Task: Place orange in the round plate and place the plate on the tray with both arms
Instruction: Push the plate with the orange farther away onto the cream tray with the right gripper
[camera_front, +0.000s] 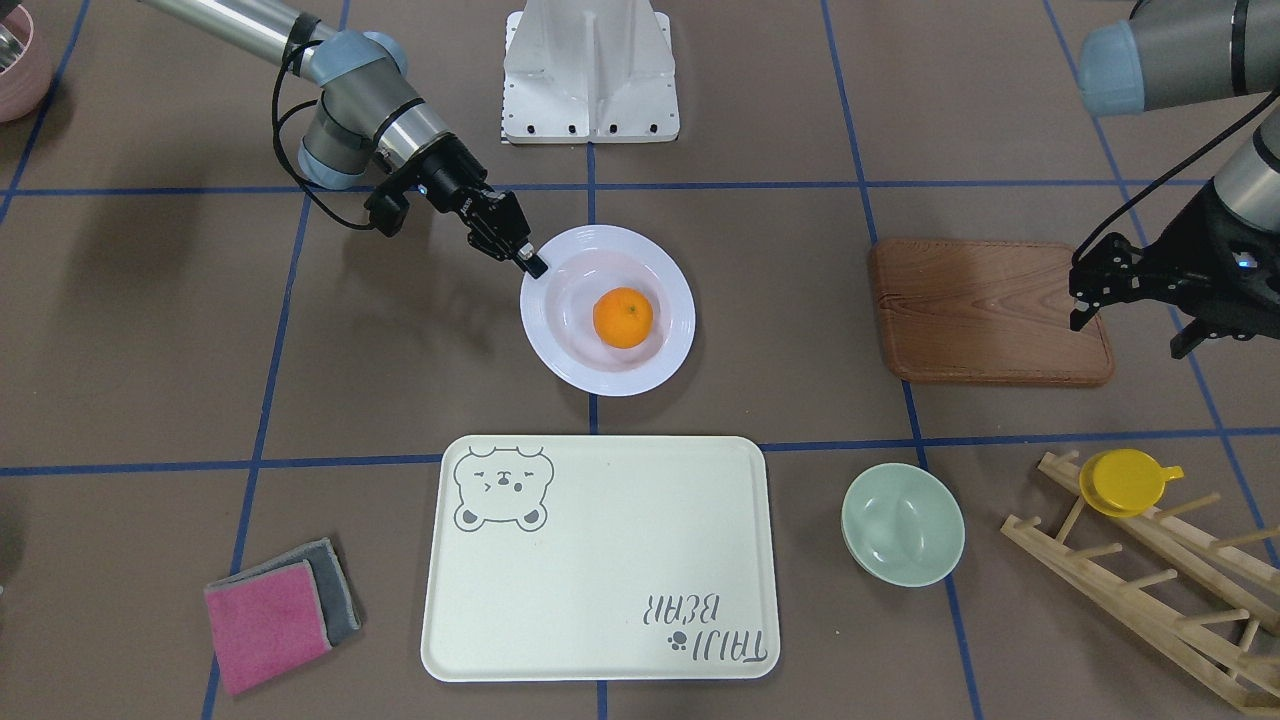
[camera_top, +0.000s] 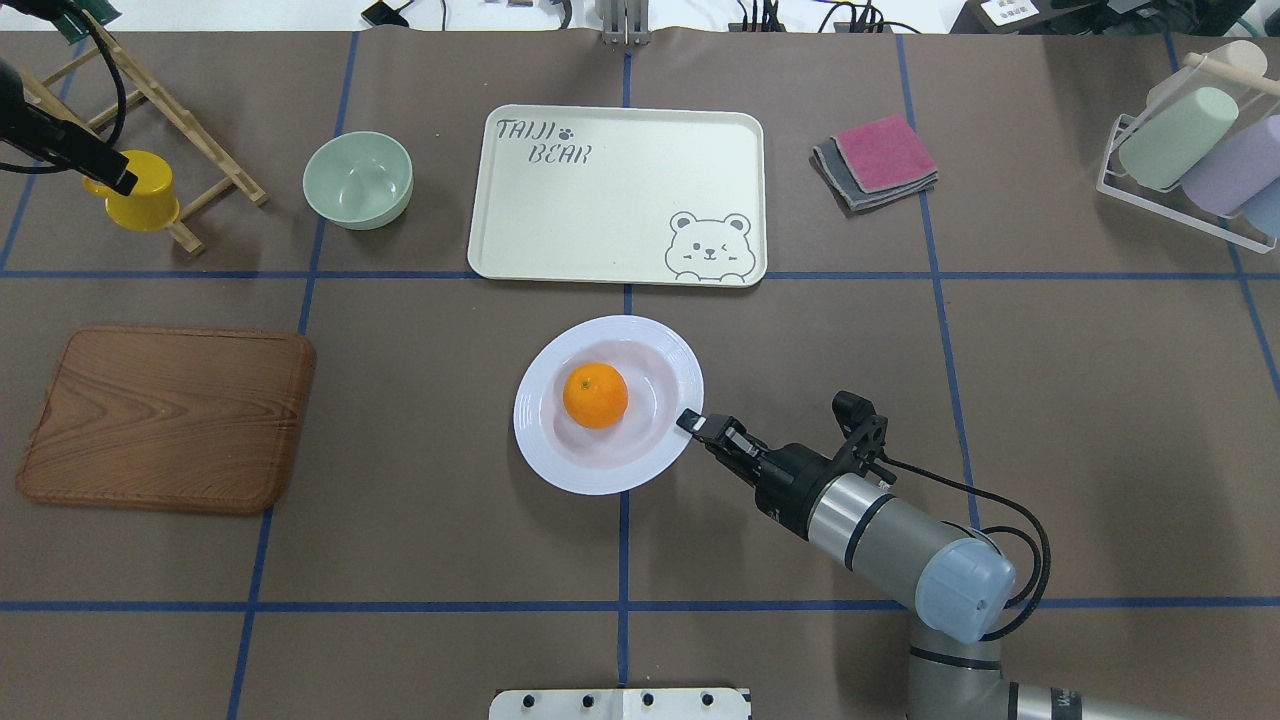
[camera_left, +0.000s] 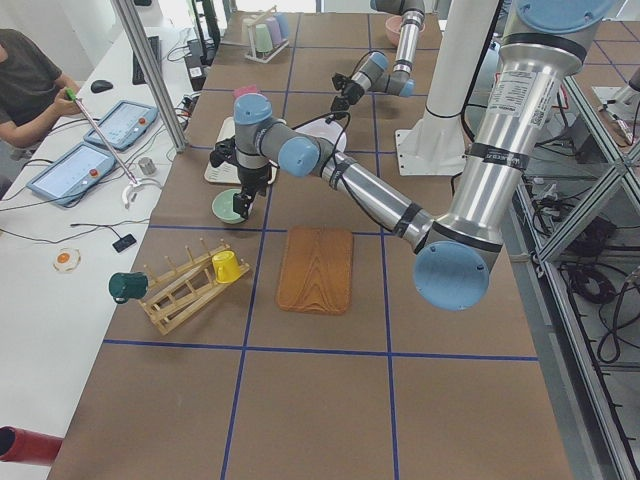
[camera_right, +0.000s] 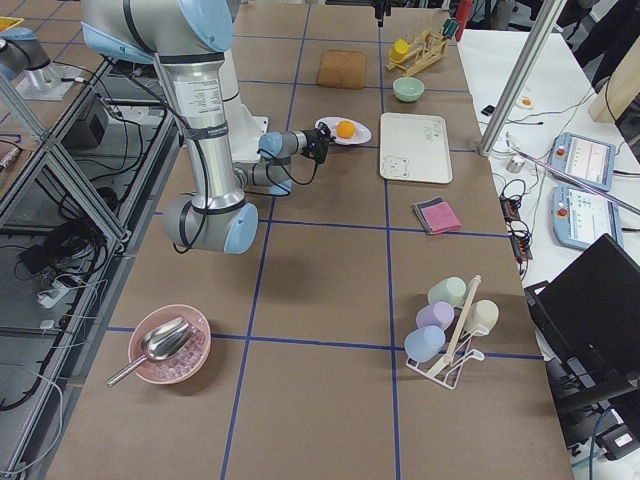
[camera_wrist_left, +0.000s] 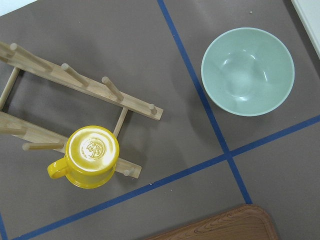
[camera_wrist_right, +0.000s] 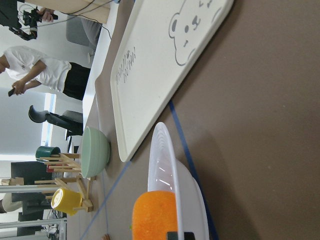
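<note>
The brown table (camera_top: 1100, 450) is marked off in blue tape squares. On its far side from the robot lies the cream tray (camera_top: 620, 200), flat, with nothing on it.

The right arm (camera_top: 900, 550) reaches low across the table toward the middle. The left arm (camera_front: 1180, 60) is held higher, out over its own end of the table. Near that end a wooden board (camera_top: 165, 420) lies flat.

The white plate (camera_top: 545, 455) is held just above the table at the centre, between the robot and the tray and a little apart from the tray's near edge.

Beyond the board stands a wooden rack (camera_wrist_left: 132, 104), and between rack and tray is a pale green bowl (camera_top: 358, 180), upright. On the other side of the tray there is a pink cloth (camera_top: 885, 150) on a grey one. A yellow cup (camera_wrist_left: 92, 156) hangs upside down on the rack.

The orange (camera_top: 595, 395) rests in the well of the plate, about in the middle.

The right gripper (camera_top: 693, 421) has its tip on the plate's rim, on the side nearer the robot. It is pinching the rim. The left gripper (camera_front: 1130, 325) hangs above the table near the board's end, with its fingers spread and nothing between them.
</note>
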